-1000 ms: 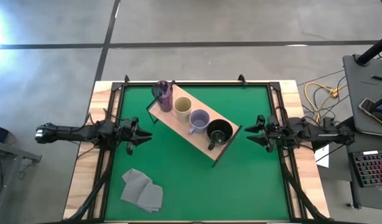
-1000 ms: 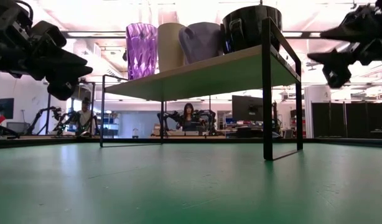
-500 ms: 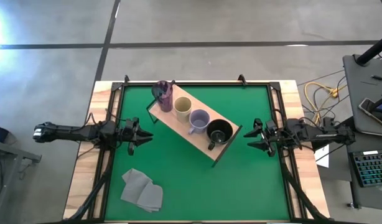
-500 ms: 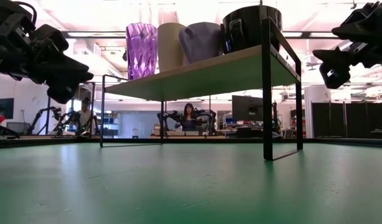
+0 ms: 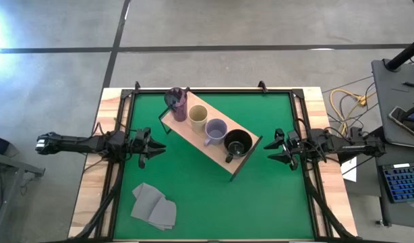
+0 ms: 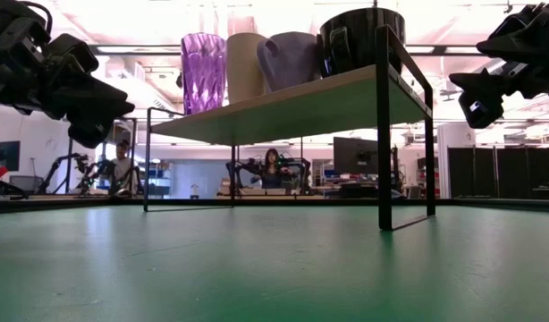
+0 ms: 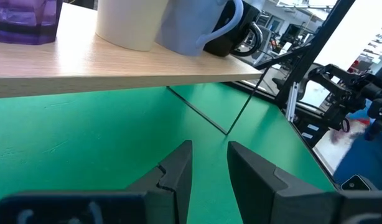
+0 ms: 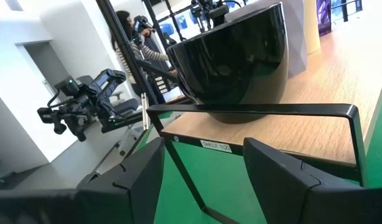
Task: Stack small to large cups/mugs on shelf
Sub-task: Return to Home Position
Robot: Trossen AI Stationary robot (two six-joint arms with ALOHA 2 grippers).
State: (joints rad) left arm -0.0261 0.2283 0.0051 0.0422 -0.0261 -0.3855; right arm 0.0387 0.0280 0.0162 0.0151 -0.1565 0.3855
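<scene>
The light-wood shelf (image 5: 195, 139) on its thin black frame stands slantwise on the green mat. Four vessels stand in a row on it: the dark purple tumbler (image 5: 176, 102) at the far-left end, then the cream-tan cup (image 5: 198, 119), the lavender-grey mug (image 5: 216, 130) and the black-green mug (image 5: 237, 144) at the near-right end. My left gripper (image 5: 158, 147) hovers open and empty to the left of the shelf. My right gripper (image 5: 269, 148) hovers open and empty to its right, facing the black-green mug (image 8: 241, 56).
A folded grey cloth (image 5: 153, 206) lies on the mat near the front left corner. The mat (image 5: 214, 196) is bare in front of the shelf. Black frame legs (image 6: 383, 134) stand on the mat. People sit at other robot stations in the room beyond.
My right gripper has shifted slightly toward the table's near edge, still open and empty. The cups and the shelf have stayed where they were.
</scene>
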